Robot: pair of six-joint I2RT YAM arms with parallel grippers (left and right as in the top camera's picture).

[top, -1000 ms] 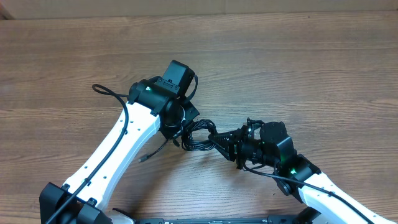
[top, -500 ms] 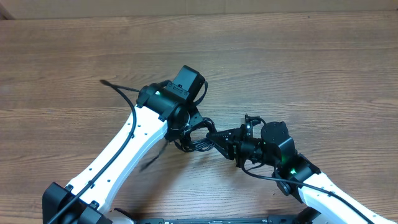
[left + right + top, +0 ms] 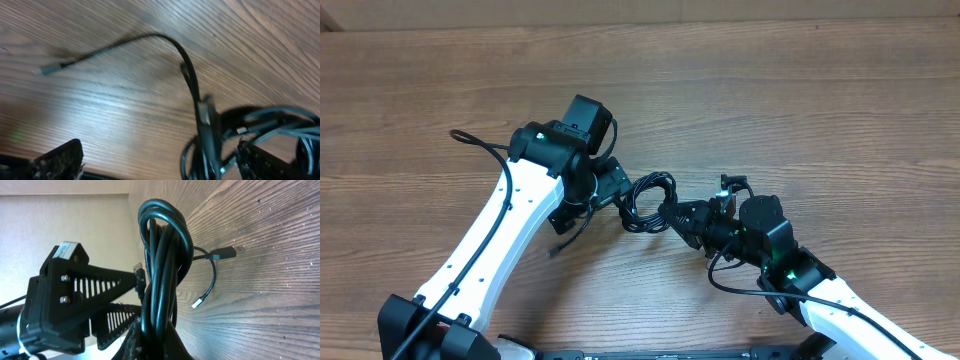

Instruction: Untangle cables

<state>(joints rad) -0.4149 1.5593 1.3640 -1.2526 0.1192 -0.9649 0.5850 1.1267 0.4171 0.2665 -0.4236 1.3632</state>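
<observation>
Overhead, the cables [image 3: 648, 195] are seen bunched between the arms. The right gripper [image 3: 674, 212] is pinched shut on the bunch's right side, and the left gripper [image 3: 592, 200] is spread wide and empty just left of it. From the left wrist, one free cord [image 3: 125, 42] is seen trailing leftward, plug tip [image 3: 42, 71] pointed left. From the right wrist, the bunch's long axis is seen running straight out from the closed fingers.

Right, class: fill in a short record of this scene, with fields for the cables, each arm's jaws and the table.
cables: black bundle between the two arms
left jaws: open, one cable running between them
right jaws: shut on cables
plug tip: loose end in the air above the table
table: wood grain
</observation>
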